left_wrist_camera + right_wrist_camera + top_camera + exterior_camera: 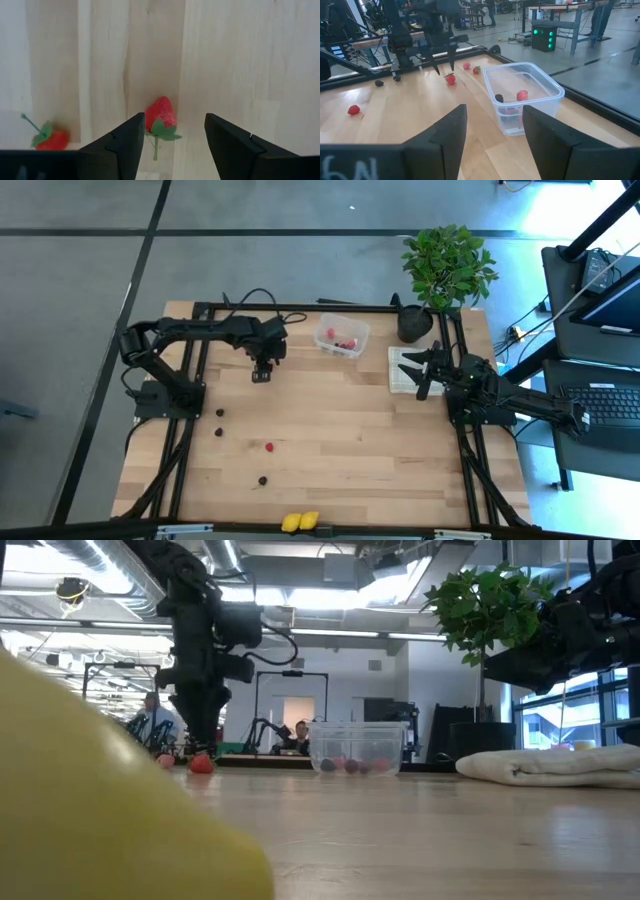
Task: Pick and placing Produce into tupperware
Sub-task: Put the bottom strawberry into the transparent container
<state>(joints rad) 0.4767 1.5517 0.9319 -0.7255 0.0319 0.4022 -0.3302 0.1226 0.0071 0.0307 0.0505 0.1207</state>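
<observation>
A red strawberry (160, 112) lies on the wooden table, and my left gripper (175, 145) hangs open over it, pointing down with one finger on each side and touching nothing. The right wrist view shows those fingers (445, 70) just above the berry (450, 78). A second strawberry (52, 139) lies close by. The clear tupperware (341, 337) stands at the far middle with a few berries (522, 94) inside. My right gripper (422, 370) waits open and level over the cloth at the right.
Loose produce lies on the near half of the table: dark round pieces (219, 413) (263, 479), a red berry (269, 447) and yellow lemons (300, 521) at the near edge. A beige cloth (405, 370) and a potted plant (445, 265) stand at the far right.
</observation>
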